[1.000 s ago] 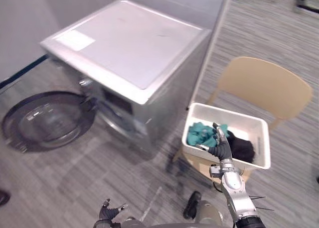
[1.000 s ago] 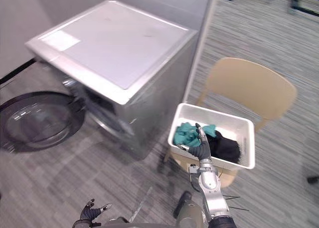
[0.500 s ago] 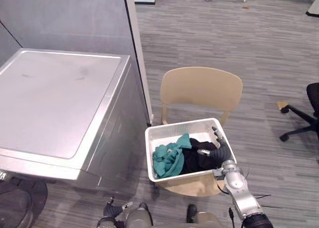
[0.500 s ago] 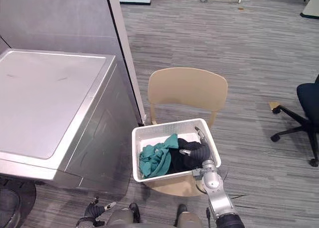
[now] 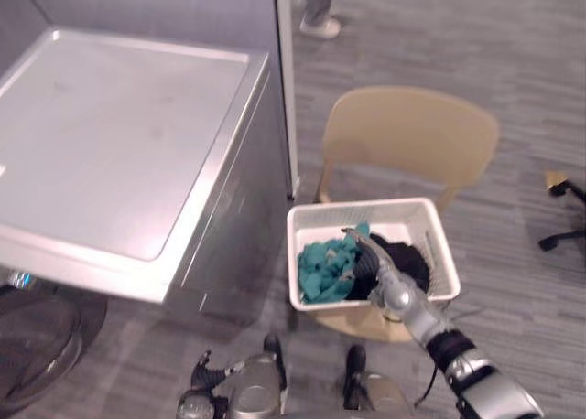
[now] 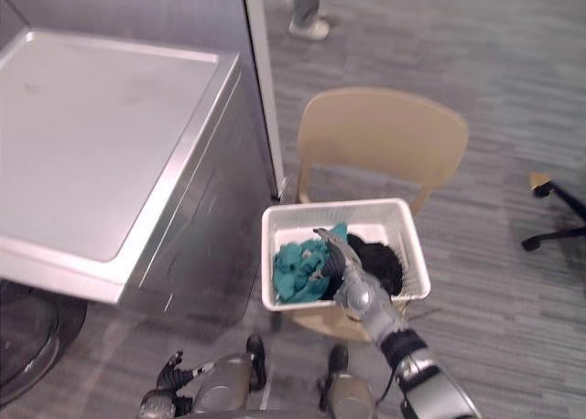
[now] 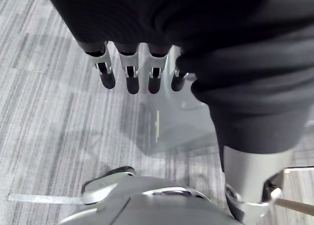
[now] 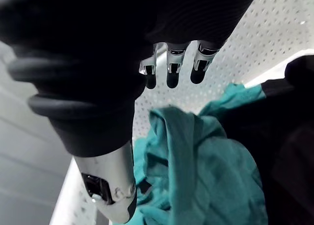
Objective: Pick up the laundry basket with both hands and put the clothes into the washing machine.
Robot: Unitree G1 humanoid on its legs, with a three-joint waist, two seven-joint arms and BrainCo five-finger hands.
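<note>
A white laundry basket [image 5: 400,223] stands on the seat of a tan chair [image 5: 412,135], to the right of the washing machine [image 5: 119,154]. In it lie a teal cloth [image 5: 320,268] on the left and a black cloth [image 5: 409,257] on the right. My right hand [image 5: 368,265] reaches in from the near side and hovers open over the clothes. Its straight fingers [image 8: 169,73] hang above the teal cloth [image 8: 196,156] and hold nothing. My left hand [image 5: 206,369] stays low near the floor, its fingers [image 7: 127,75] relaxed and open.
The washer's round door [image 5: 37,337] hangs open low at the left. A grey partition edge [image 5: 286,80] rises between washer and chair. A person's legs [image 5: 316,7] stand at the back. An office chair's base [image 5: 563,236] sits at the right.
The whole view has shifted, so the camera moved. My right hand went from the basket's right side to its middle, over the teal cloth.
</note>
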